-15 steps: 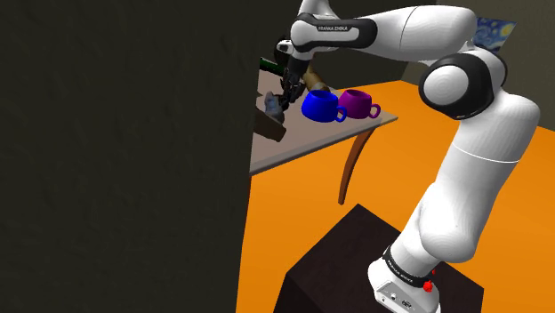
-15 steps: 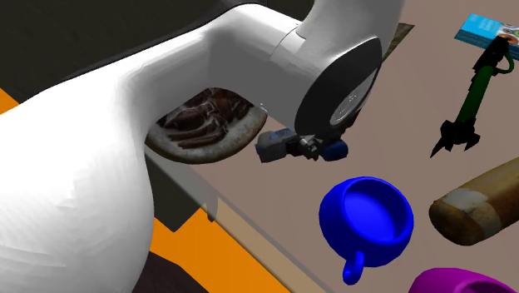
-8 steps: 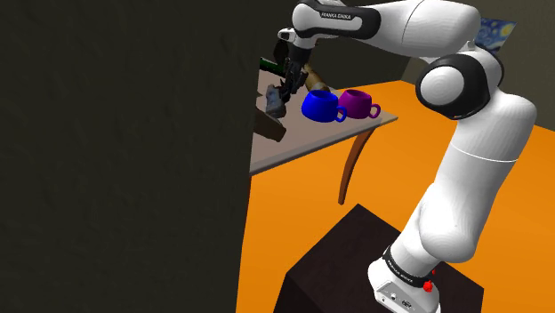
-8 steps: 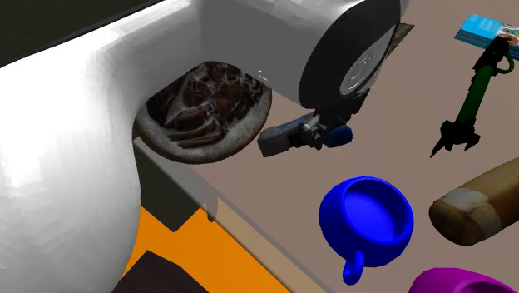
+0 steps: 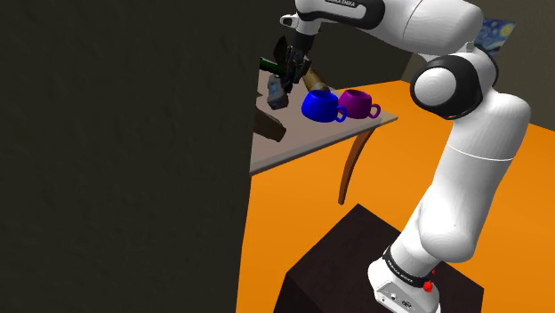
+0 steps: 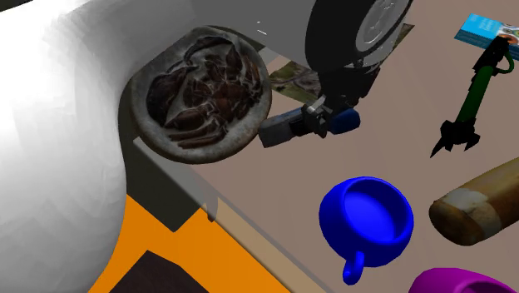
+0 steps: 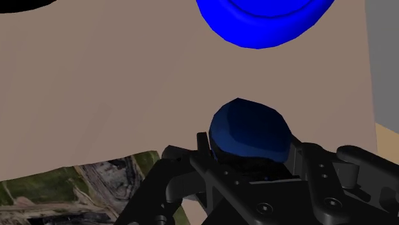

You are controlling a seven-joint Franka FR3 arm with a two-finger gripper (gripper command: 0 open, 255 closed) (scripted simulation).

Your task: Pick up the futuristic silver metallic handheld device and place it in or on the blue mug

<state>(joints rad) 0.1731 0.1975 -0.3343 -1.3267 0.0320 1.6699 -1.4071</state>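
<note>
end effector (image 6: 319, 117) clasping one device (image 6: 280, 131), two mugs (image 6: 366, 218) (image 6: 456, 280)

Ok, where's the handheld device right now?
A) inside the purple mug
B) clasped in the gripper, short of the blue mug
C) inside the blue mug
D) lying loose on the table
B: the device sits clasped between the fingers of the gripper, off to one side of the blue mug, which stands empty.
</note>
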